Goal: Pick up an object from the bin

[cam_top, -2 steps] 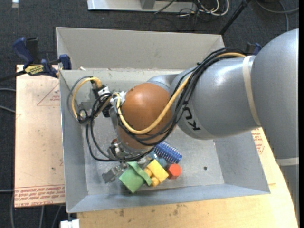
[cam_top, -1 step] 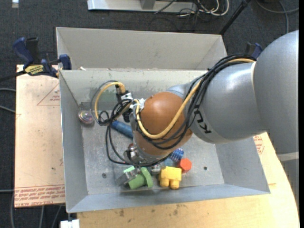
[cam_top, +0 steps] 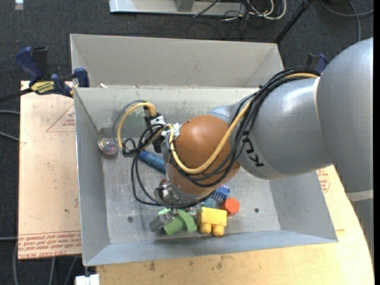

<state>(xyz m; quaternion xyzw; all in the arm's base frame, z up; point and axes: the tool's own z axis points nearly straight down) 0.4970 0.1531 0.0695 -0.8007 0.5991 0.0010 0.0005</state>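
My gripper [cam_top: 171, 199] hangs low over the front of the bin, most of it hidden under the arm's wrist. Directly beneath it lies a green plastic piece [cam_top: 180, 223] with a small grey part [cam_top: 158, 223] at its left end. A yellow block [cam_top: 212, 219] sits touching the green piece on its right. Just beyond that are a small orange-red knob [cam_top: 231, 206] and a blue ridged piece [cam_top: 221, 193]. Whether anything is gripped is hidden.
A blue pen-like stick [cam_top: 152, 161] lies left of the wrist, partly under the cables. A round silvery-purple disc [cam_top: 108, 147] rests against the left wall. The arm covers the middle of the bin.
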